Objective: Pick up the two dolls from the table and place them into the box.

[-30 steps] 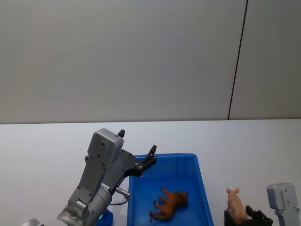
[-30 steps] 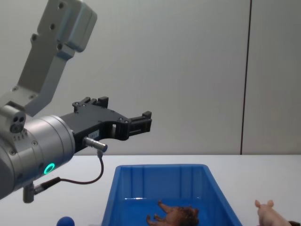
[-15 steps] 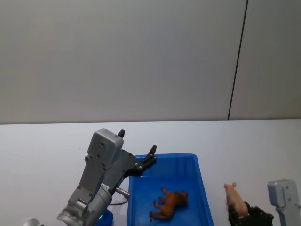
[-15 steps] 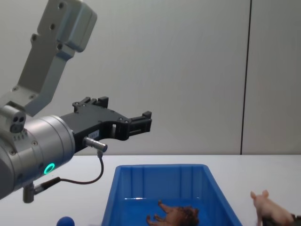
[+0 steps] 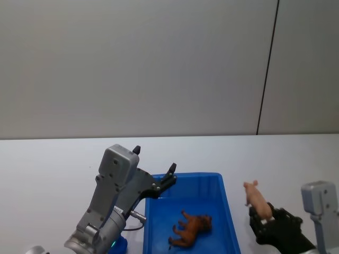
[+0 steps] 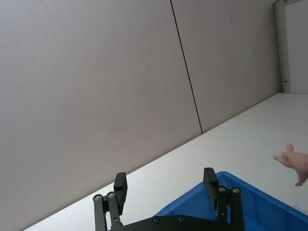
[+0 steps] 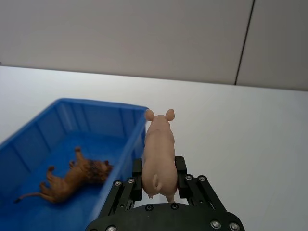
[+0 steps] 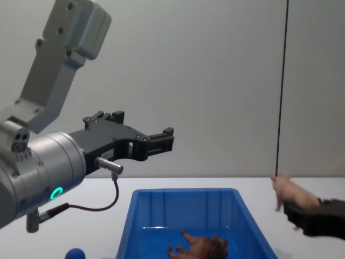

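**Pig doll held aloft beside the bin, lion doll already inside**

The right gripper (image 7: 159, 174) has its jaws clamped on the hindquarters of the pale pink pig doll (image 7: 160, 144). The pig sticks out beyond the jaws with its snout pointing away from them, clear of the white worktop (image 5: 53, 164). The blue plastic bin (image 5: 229, 211) lies below these jaws and to their left. Its right rim is close by, and the pig is outside that wall rather than over the bin's floor.

The brown lion doll (image 5: 192, 227) lies on its side on the bin's floor, farther left of the right jaws and lower. Nothing stands between the pig and the bin's open top.

The left gripper (image 6: 164, 187) hangs in the air with its jaws spread wide and empty, and the bin's far left corner is beneath them. A small blue ball (image 8: 75, 253) sits on the worktop below and behind those jaws, just outside the bin's left wall. Ahead of both sets of jaws stands a plain grey wall (image 5: 132, 63) with a dark vertical seam (image 5: 267, 69).
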`<state>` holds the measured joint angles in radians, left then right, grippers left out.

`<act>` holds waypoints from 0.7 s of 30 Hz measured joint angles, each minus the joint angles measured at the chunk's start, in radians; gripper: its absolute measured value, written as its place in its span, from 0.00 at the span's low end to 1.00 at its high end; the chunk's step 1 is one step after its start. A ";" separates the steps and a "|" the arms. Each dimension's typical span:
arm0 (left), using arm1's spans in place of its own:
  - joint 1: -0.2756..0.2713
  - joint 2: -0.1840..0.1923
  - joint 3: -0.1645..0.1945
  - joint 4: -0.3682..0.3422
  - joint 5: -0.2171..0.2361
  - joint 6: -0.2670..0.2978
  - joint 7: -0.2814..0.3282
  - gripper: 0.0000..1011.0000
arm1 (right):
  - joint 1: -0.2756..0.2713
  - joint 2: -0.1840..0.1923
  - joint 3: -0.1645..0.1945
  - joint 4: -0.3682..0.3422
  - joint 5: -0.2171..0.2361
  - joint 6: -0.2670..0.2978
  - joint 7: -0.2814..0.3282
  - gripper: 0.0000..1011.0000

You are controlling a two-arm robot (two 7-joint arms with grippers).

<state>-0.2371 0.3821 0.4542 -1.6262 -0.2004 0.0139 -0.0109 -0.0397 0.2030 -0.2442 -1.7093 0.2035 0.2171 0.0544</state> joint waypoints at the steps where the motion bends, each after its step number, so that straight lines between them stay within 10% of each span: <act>1: 0.000 0.000 0.000 0.000 0.000 0.000 0.000 0.99 | 0.004 -0.001 0.000 -0.001 0.000 -0.001 0.007 0.37; 15: 0.000 0.000 0.000 0.000 0.000 0.000 0.000 0.99 | 0.114 -0.061 -0.025 0.063 0.003 0.002 0.158 0.37; 21: 0.000 0.000 0.000 0.000 0.000 0.000 0.000 0.99 | 0.153 -0.085 -0.035 0.105 0.004 0.014 0.195 0.52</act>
<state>-0.2371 0.3821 0.4542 -1.6262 -0.2004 0.0139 -0.0109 0.1131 0.1176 -0.2796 -1.6044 0.2079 0.2314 0.2495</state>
